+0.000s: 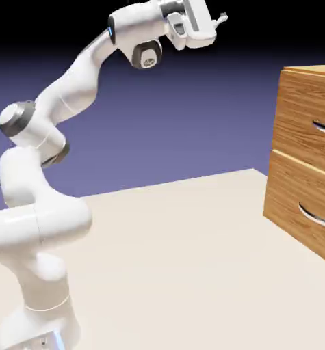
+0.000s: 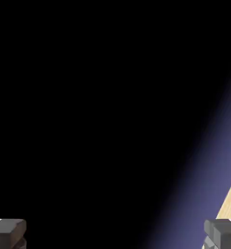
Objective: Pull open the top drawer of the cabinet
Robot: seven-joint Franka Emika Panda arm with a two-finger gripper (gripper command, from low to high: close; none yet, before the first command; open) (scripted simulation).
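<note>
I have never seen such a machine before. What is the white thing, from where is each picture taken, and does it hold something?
The white thing is a robot arm standing on a pale table. One picture is taken from a fixed camera beside it. At the arm's end, high up, is its gripper. To the right stands a wooden cabinet with two drawers; the top drawer looks closed. The other picture comes from a camera on the hand: it is mostly dark, with the two grey fingertips at the bottom corners, wide apart. Nothing is between them, so it holds nothing.

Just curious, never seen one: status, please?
Pincer open, empty, high above the table. Top drawer shut, handle untouched. Nothing in the way.
</note>
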